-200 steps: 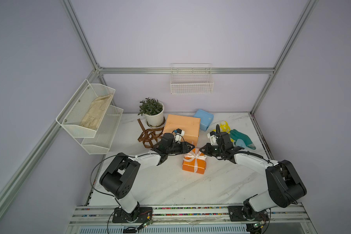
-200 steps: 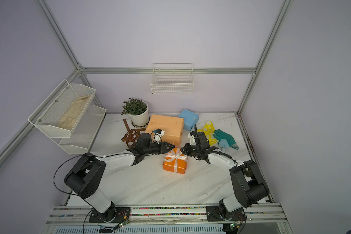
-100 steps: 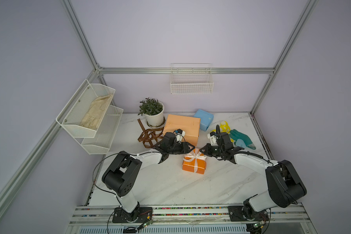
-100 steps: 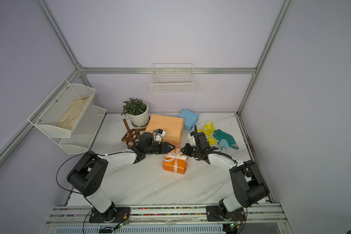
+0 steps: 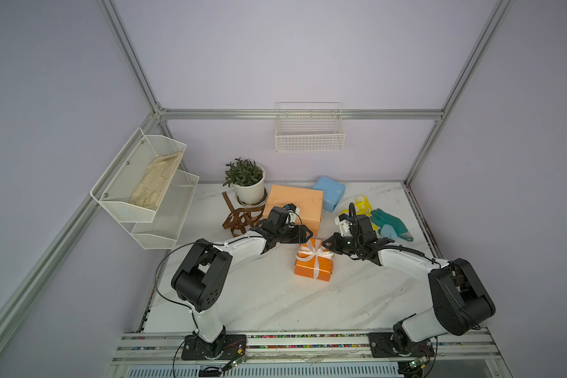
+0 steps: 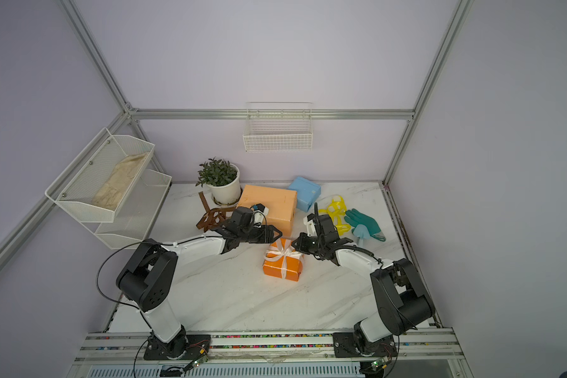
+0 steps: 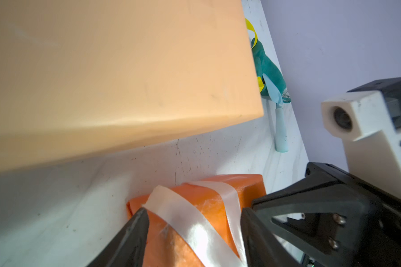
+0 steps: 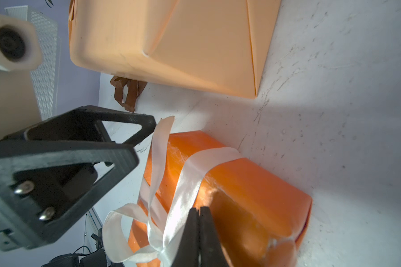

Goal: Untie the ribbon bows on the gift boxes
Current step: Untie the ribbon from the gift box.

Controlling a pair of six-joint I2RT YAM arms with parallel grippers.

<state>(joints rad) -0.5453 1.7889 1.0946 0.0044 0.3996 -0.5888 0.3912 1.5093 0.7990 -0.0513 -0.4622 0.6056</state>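
Left pincer, jaws apart, straddles the white ribbon on the orange box; right pincer, at its two o'clock, is pressed together. Pinching the band, not a tail, could drag the box.

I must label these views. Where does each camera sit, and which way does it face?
Top views: high in front, facing down and back; both arms, left gripper and right gripper at the orange box.
Left wrist: on the left arm, facing past its open fingers to the ribbon and peach box; right gripper shows.
Right wrist: on the right arm, facing past its shut fingers to the ribbon; left gripper shows.
Shared: all show the orange box.
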